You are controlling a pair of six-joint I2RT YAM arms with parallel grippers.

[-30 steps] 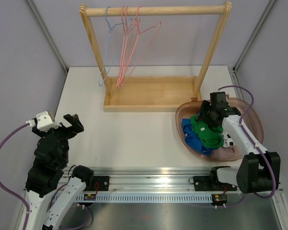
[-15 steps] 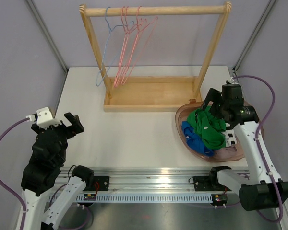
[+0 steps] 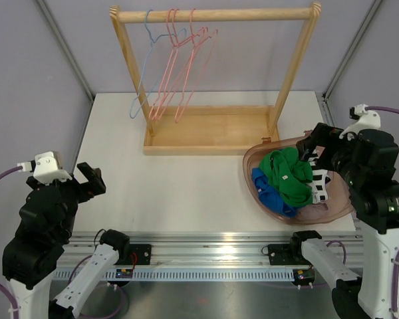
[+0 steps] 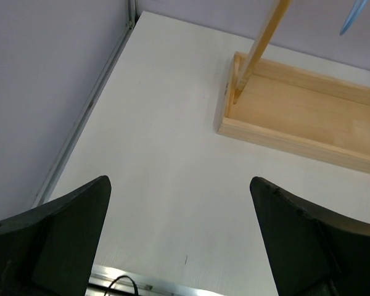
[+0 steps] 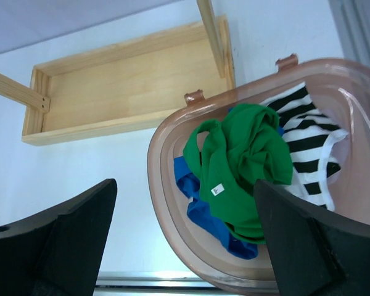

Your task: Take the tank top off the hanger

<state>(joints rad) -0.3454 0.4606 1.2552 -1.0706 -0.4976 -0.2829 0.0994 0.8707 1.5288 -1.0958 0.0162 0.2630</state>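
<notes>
Right wrist view: the right gripper [image 5: 185,185] stands spread to its widest, gripping nothing, above the pink basin [image 5: 162,203]. The green tank top [image 5: 240,154] lies crumpled there, well apart from the wire hangers [image 3: 176,73]. The left gripper [image 4: 179,180] gapes equally wide, empty, over the white table [image 4: 166,142].

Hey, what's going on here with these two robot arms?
The tank top job isn't finished. The hangers hang bare on the wooden rack, and the green tank top lies in the pink basin with blue and striped clothes. The right gripper hovers open above the basin; the left gripper is open over the table, holding nothing.
</notes>
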